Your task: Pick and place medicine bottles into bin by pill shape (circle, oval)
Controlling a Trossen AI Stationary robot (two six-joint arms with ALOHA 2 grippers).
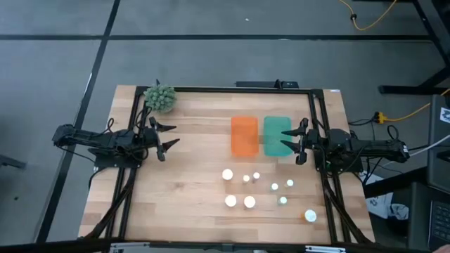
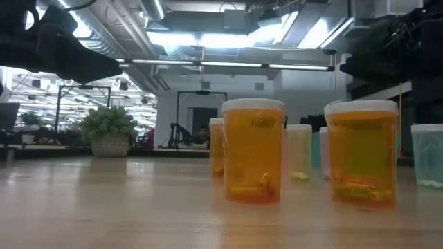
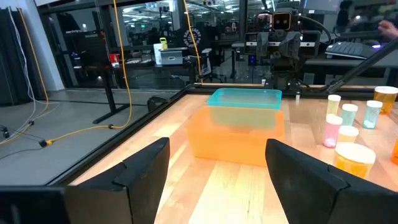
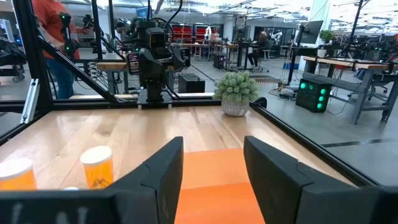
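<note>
Wooden surface [image 1: 190, 190] seen from above: nine medicine bottles [image 1: 249, 202] stand loose in its near half, while the orange bin [image 1: 244, 135] and teal bin [image 1: 276, 135] look unfilled, so sorting seems not yet begun. Left tool [image 1: 169, 136] hovers well apart from the bottles, fingers spread; right tool [image 1: 294, 144] hangs over the teal bin, fingers apart, holding nothing. At surface level, orange-tinted bottles crowd the foreground. Each wrist view shows its own tool gaping, bottles off to one side.
</note>
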